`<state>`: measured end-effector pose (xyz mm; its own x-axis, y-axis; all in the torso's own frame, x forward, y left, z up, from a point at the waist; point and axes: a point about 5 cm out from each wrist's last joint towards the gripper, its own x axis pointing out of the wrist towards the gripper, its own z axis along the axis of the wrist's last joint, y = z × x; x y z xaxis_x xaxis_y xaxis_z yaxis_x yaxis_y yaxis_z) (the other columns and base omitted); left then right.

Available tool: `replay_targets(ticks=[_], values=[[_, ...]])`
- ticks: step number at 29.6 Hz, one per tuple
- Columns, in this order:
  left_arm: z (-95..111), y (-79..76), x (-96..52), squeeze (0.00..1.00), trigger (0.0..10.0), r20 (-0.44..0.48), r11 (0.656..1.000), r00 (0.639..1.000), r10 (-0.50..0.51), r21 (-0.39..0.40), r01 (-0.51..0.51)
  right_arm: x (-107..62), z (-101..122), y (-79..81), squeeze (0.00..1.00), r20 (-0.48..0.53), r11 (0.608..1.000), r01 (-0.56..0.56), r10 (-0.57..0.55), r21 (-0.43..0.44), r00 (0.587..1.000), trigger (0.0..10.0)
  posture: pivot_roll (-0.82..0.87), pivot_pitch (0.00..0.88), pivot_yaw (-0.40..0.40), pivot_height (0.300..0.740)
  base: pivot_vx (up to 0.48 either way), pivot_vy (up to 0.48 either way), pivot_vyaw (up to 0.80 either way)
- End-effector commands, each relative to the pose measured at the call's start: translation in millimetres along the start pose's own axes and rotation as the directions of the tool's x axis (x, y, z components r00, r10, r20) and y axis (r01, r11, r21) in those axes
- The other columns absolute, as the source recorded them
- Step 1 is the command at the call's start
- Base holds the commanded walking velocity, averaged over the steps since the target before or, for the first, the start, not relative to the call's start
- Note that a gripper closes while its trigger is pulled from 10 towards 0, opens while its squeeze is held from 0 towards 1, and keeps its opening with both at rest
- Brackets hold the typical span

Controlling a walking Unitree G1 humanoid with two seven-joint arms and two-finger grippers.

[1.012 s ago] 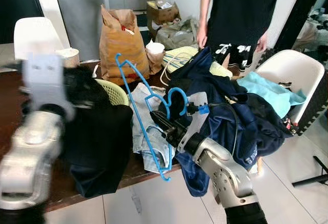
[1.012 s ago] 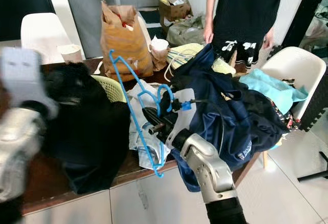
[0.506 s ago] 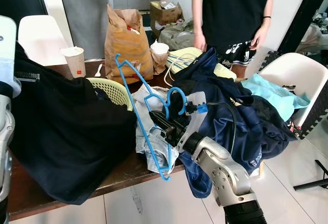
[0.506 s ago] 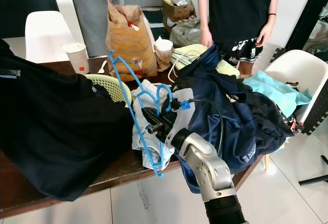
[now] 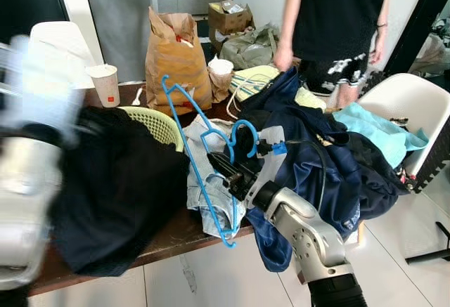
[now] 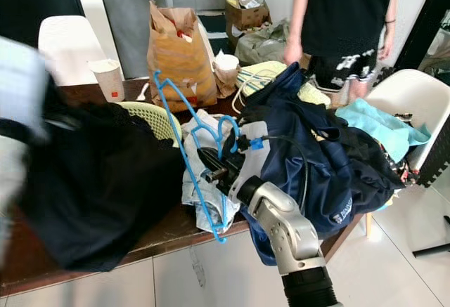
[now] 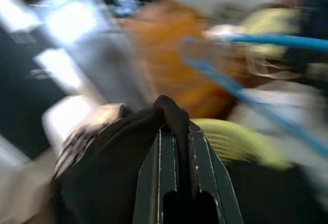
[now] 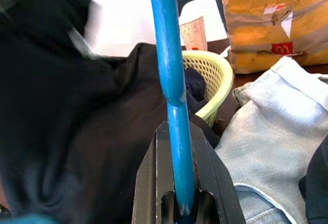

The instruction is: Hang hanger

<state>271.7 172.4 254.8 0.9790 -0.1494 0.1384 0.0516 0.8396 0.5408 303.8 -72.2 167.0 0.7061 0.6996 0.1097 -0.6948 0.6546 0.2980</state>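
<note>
One blue hanger [image 5: 202, 154], two grippers clamped

I am reading one mark only: a red patch with the yellow McDonald's arches on the brown paper bag [image 8: 277, 24]. A small red mark is showing on the paper cup [image 5: 105, 84], too small for me to make out.
</note>
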Motion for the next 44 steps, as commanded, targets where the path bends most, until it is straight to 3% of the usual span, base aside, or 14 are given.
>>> replay_targets(ticks=[1, 6, 11, 18, 19, 22, 23, 24, 25, 26, 38, 40, 43, 44], values=[[-2, -20.3, -1.1, 0.0, 0.0, 0.013, 0.991, 0.991, -0.136, 0.016, 0.135, 1.2, 0, -0.7, 0.0, -0.001, 1.0, 0.003, -0.003, 0.006, 1.0, 10.0, 0.03, 0.0, -0.03, 0.74, 0.0, 0.0, 0.0], [-2, -55.1, -8.0, 0.0, 0.0, 0.028, 0.935, 0.935, -0.354, 0.031, 0.353, 0.7, 0, -1.1, 0.0, -0.004, 1.0, 0.005, -0.005, 0.009, 1.0, 10.0, 0.03, 0.0, -0.03, 0.74, 0.0, 0.0, 0.0], [0, -64.3, -11.8, 0.0, 0.0, 0.038, 0.91, 0.909, -0.414, 0.017, 0.414, 0.6, 0, -1.3, 0.0, -0.005, 1.0, 0.005, -0.005, 0.01, 1.0, 10.0, 0.03, 0.0, -0.028, 0.74, 0.0, 0.0, 0.0], [3, -93.2, -29.8, 0.0, 0.0, 0.062, 0.779, 0.779, -0.624, -0.034, 0.626, 1.1, -1, -1.3, 0.0, -0.01, 1.0, 0.003, -0.002, 0.017, 1.0, 10.0, 0.03, 0.0, -0.03, 0.74, 0.0, 0.0, 0.0], [1, -97.2, -32.9, 0.0, 1.3, 0.047, 0.753, 0.754, -0.656, -0.031, 0.657, 1.2, -1, -1.3, 0.0, -0.011, 1.0, 0.002, -0.002, 0.018, 1.0, 10.0, 0.03, 0.0, -0.03, 0.74, 0.0, 0.0, 0.0], [-4, -101.8, -36.7, 0.0, 1.8, 0.022, 0.721, 0.722, -0.692, -0.029, 0.692, 1.3, -1, -1.4, 0.0, -0.012, 1.0, 0.002, -0.002, 0.018, 1.0, 10.0, 0.03, 0.0, -0.028, 0.74, 0.0, 0.0, 0.0], [-6, -103.7, -39.0, 0.27, 4.0, 0.009, 0.704, 0.706, -0.709, -0.049, 0.708, 1.1, -2, -1.4, 0.0, -0.013, 1.0, 0.002, -0.002, 0.017, 1.0, 10.0, 0.03, 0.0, -0.027, 0.74, 0.0, 0.0, 0.0], [-8, -104.8, -40.7, 0.49, 4.7, 0.005, 0.692, 0.694, -0.72, -0.067, 0.718, 1.0, -2, -1.5, 0.0, -0.013, 1.0, 0.003, -0.002, 0.017, 1.0, 10.0, 0.03, 0.0, -0.027, 0.74, 0.0, 0.0, 0.0], [-8, -104.8, -40.7, 0.49, 4.7, 0.005, 0.692, 0.694, -0.72, -0.067, 0.718, 1.0, -2, -1.5, 0.0, -0.013, 1.0, 0.003, -0.002, 0.017, 1.0, 10.0, 0.03, 0.0, -0.027, 0.74, 0.0, 0.0, 0.0], [-9, -103.7, -41.7, 1.0, 10.0, -0.003, 0.689, 0.691, -0.723, -0.08, 0.721, 0.8, -2, -1.6, 0.0, -0.013, 1.0, 0.003, -0.003, 0.016, 1.0, 10.0, 0.03, 0.0, -0.027, 0.74, 0.0, 0.0, 0.0], [-9, -71.7, -42.2, 1.0, 10.0, -0.021, 0.732, 0.733, -0.68, -0.077, 0.677, 0.9, -1, -1.7, 0.0, -0.014, 1.0, 0.003, -0.003, 0.017, 1.0, 10.0, 0.03, 0.0, -0.031, 0.74, 0.0, 0.0, 0.0], [5, -16.7, -43.9, 1.0, 10.0, 0.029, 0.823, 0.826, -0.563, -0.07, 0.564, 0.7, -1, -1.6, 0.0, -0.018, 1.0, 0.0, 0.0, 0.019, 1.0, 10.0, 0.03, 0.0, -0.036, 0.74, 0.0, 0.0, 0.0], [5, -16.7, -43.9, 1.0, 10.0, 0.029, 0.823, 0.826, -0.563, -0.07, 0.564, 0.7, -1, -1.6, 0.0, -0.018, 1.0, 0.0, 0.0, 0.019, 1.0, 10.0, 0.03, 0.0, -0.036, 0.74, 0.0, 0.0, 0.0], [7, 11.0, -50.6, 1.0, 10.0, 0.02, 0.863, 0.865, -0.502, -0.049, 0.502, 0.5, -1, -1.6, 0.0, -0.019, 1.0, -0.001, 0.002, 0.021, 1.0, 10.0, 0.03, 0.0, -0.036, 0.74, 0.0, 0.0, 0.0]])
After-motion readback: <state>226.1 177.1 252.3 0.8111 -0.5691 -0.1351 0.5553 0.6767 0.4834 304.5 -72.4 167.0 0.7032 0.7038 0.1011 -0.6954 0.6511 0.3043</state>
